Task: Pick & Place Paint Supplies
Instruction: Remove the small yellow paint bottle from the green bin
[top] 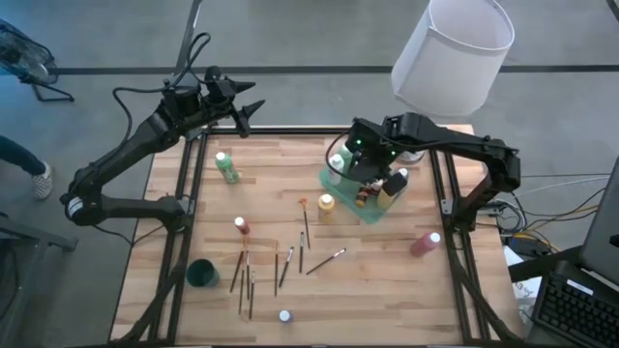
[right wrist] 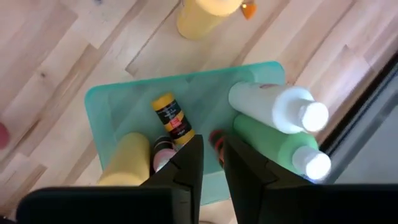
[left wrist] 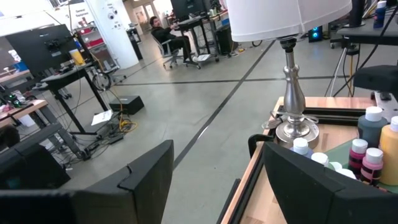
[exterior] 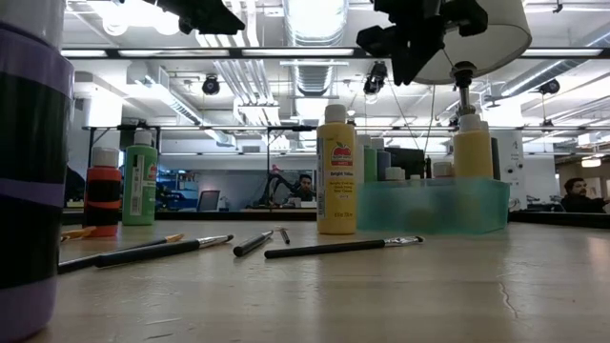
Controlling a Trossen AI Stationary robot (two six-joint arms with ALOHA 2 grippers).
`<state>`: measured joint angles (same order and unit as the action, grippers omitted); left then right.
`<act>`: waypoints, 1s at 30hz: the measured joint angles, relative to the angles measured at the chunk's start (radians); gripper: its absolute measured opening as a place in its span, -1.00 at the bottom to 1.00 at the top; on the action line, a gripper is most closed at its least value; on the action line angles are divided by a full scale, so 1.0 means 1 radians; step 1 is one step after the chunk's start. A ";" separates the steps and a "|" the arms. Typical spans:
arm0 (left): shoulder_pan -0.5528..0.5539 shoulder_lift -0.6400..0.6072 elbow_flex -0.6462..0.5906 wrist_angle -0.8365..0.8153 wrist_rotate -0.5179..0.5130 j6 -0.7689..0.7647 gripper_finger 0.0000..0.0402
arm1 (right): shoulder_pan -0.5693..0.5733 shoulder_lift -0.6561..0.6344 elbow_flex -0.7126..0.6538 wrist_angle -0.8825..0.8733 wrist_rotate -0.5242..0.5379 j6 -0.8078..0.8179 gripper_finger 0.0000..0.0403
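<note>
While right hand hovers nearly closed above tray, paint bottles lie beneath, ungripped.

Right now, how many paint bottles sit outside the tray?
5: green bottle far left, yellow bottle beside the translucent green tray, red bottle mid-table, pink bottle right, white-capped bottle near edge.

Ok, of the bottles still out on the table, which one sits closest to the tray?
The yellow bottle, standing upright just off the green tray. The green bottle, red bottle and pink bottle all stand farther away.
</note>
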<state>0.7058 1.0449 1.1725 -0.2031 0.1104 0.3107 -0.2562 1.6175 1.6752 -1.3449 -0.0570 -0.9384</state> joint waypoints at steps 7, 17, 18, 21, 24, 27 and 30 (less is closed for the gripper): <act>0.000 0.000 0.000 0.000 0.000 0.000 0.26 | 0.003 0.020 0.000 -0.002 0.004 0.045 -0.53; 0.000 0.000 0.000 0.000 0.000 0.000 0.26 | 0.005 0.020 0.000 0.000 0.052 0.038 -0.13; 0.000 0.000 0.000 0.000 0.000 0.000 0.26 | 0.006 0.020 0.000 0.000 0.065 0.037 -0.10; 0.000 0.000 0.000 0.000 0.000 0.000 0.26 | 0.007 0.020 -0.001 0.002 0.091 -0.006 -0.03; 0.000 0.000 0.000 0.000 0.000 0.000 0.26 | 0.007 0.020 -0.007 0.004 0.099 -0.031 0.01; 0.000 0.000 0.000 0.000 0.000 0.000 0.26 | 0.006 0.020 -0.012 0.005 0.105 -0.026 0.04; 0.000 0.000 0.000 0.000 0.000 0.000 0.26 | 0.008 0.020 -0.023 0.006 0.105 -0.008 0.05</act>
<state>0.7057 1.0447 1.1725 -0.2031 0.1104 0.3107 -0.2487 1.6375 1.6518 -1.3389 0.0483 -0.9459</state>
